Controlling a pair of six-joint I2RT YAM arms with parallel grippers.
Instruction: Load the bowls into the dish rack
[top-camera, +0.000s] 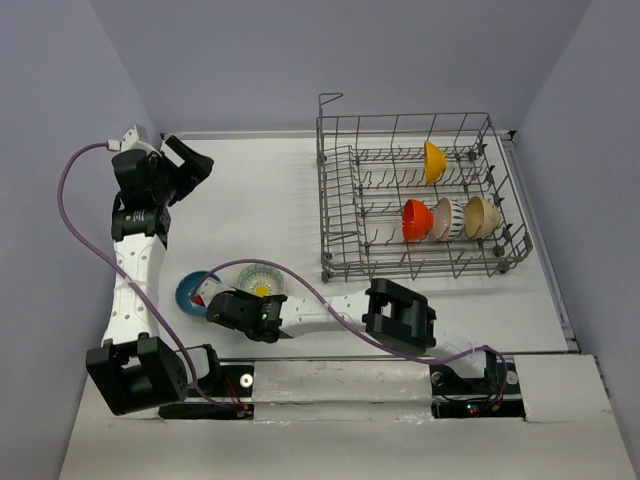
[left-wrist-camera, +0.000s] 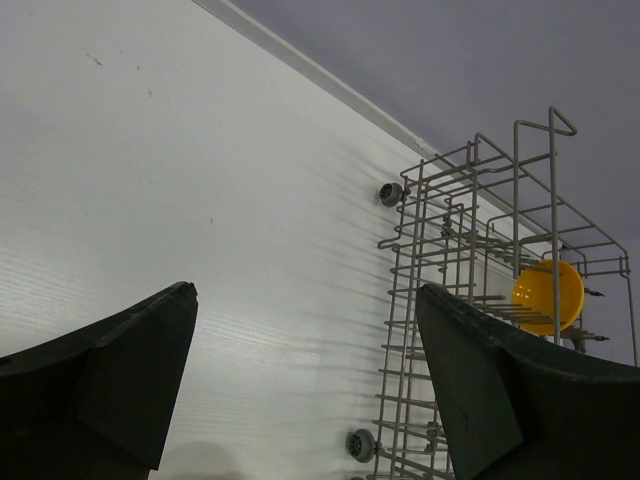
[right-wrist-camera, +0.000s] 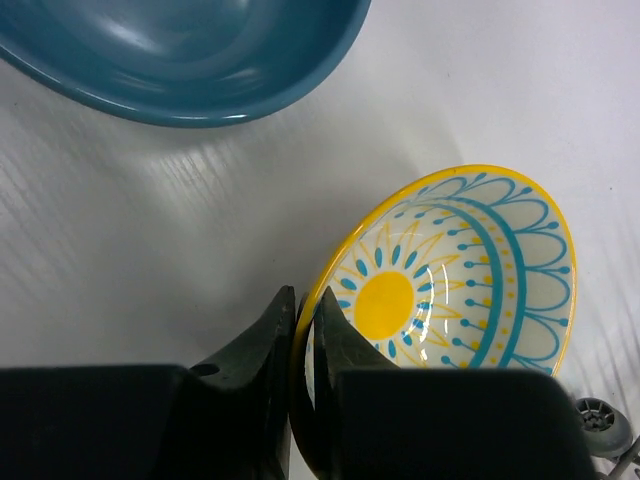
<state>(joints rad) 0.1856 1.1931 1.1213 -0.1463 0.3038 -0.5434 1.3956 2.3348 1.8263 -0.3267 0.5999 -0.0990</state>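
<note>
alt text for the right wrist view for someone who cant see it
The right gripper is shut on the yellow rim of the flower-pattern bowl, one finger inside and one outside. The blue bowl lies apart from it at the top left, on the white table.

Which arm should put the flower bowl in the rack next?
Right. The right end effector is shut on the flower bowl's rim; the left end effector is open and far from it.
</note>
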